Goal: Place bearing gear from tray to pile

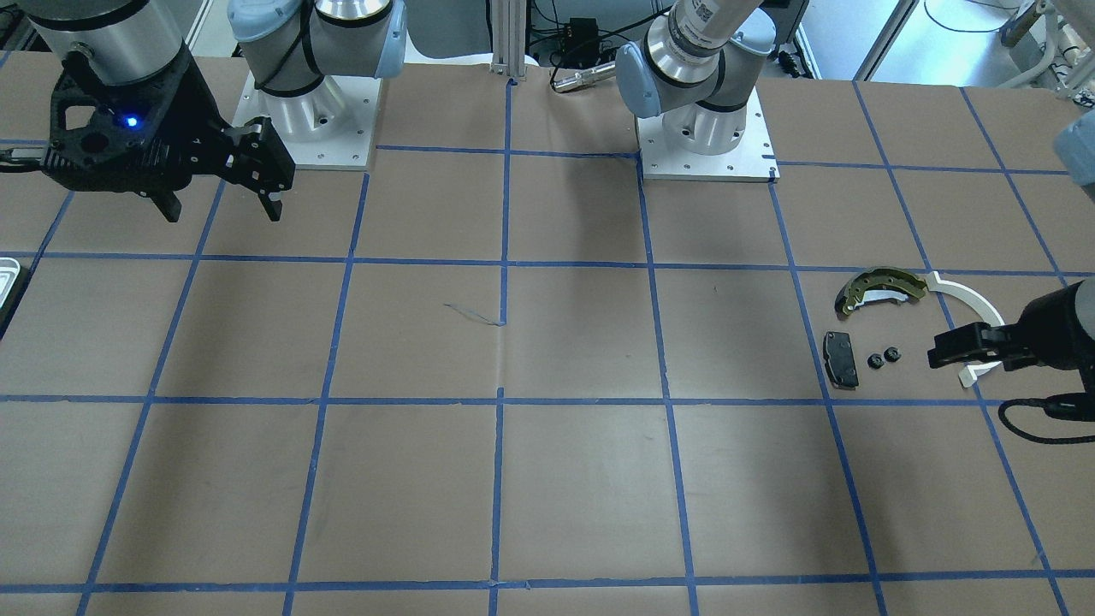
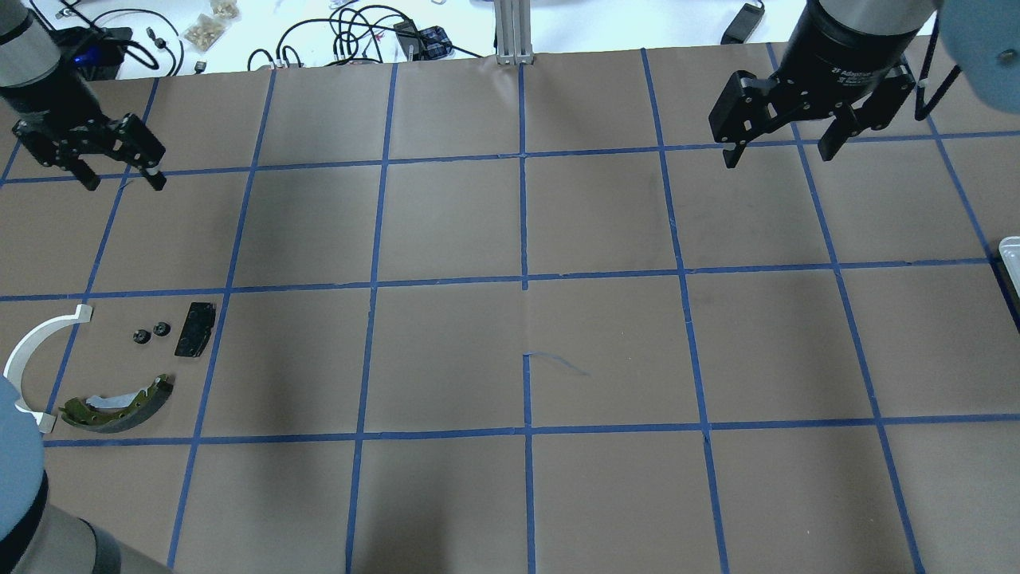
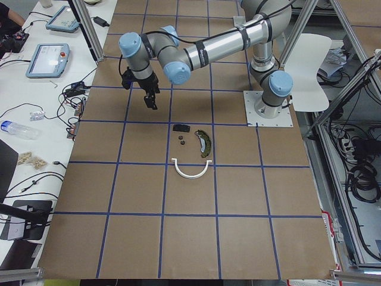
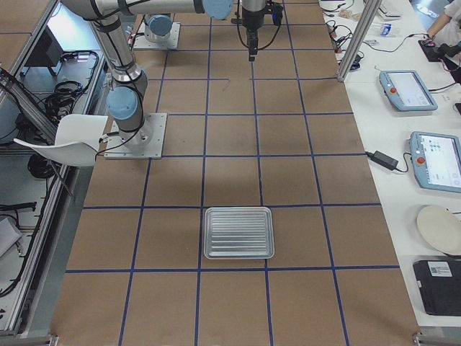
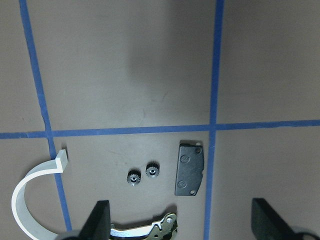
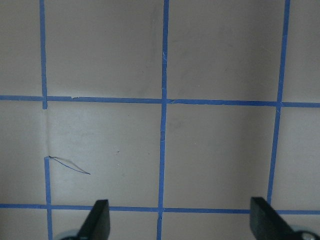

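Two small black bearing gears (image 5: 134,177) (image 2: 142,336) lie side by side on the paper within the pile, between the white plastic arc (image 2: 32,359), the black pad (image 2: 195,328) and the olive-gold brake shoe (image 2: 119,402). My left gripper (image 2: 119,177) hangs open above the pile, nothing between its fingers (image 5: 100,220). The ridged tray (image 4: 238,233) sits at the table's other end and shows nothing inside. My right gripper (image 2: 777,158) hovers open and empty over bare paper, well short of the tray.
Brown paper with a blue tape grid covers the table. Both arm bases (image 1: 706,128) stand on white plates at the robot's edge. Cables and small items (image 2: 358,36) lie beyond the far edge. Only a sliver of the tray (image 2: 1010,255) shows overhead.
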You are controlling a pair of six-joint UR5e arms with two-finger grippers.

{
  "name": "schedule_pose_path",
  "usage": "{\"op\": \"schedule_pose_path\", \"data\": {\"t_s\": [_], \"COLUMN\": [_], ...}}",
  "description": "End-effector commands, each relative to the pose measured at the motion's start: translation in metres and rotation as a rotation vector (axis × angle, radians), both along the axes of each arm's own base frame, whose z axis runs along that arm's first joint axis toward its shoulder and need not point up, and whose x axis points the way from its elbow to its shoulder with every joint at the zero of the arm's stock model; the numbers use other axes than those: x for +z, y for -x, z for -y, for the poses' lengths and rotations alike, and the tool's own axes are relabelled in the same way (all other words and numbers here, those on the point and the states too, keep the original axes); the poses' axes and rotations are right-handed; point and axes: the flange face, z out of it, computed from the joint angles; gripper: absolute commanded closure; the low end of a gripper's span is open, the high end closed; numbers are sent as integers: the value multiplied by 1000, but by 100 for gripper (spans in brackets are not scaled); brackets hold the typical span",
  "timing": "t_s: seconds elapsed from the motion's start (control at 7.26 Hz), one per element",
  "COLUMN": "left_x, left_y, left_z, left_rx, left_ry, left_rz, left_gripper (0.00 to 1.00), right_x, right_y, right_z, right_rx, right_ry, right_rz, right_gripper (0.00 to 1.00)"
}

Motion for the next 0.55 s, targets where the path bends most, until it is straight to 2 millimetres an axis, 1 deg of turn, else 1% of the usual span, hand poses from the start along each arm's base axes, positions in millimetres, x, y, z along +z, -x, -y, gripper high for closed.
{"op": "schedule_pose_path", "data": {"t_s": [0.0,0.14,0.28,0.41], "left_x": [26,31,39,43], "left_y": [97,133,158,164], "left_z": [-14,-26,-41,-56], "left_rx": [42,38,4,-5], "left_ry": [43,42,50,51], "left_rz": [-76,-71,-68,-65], "left_gripper": [0,0,0,0], "right_x": [0,0,0,0], "right_y": [1,1,1,1], "right_z": [0,0,0,0], "right_rx": [-2,-2,-3,-2], "right_ry": [-1,-1,-1,-1], "right_rz": [0,0,0,0], "right_gripper": [0,0,0,0]}}
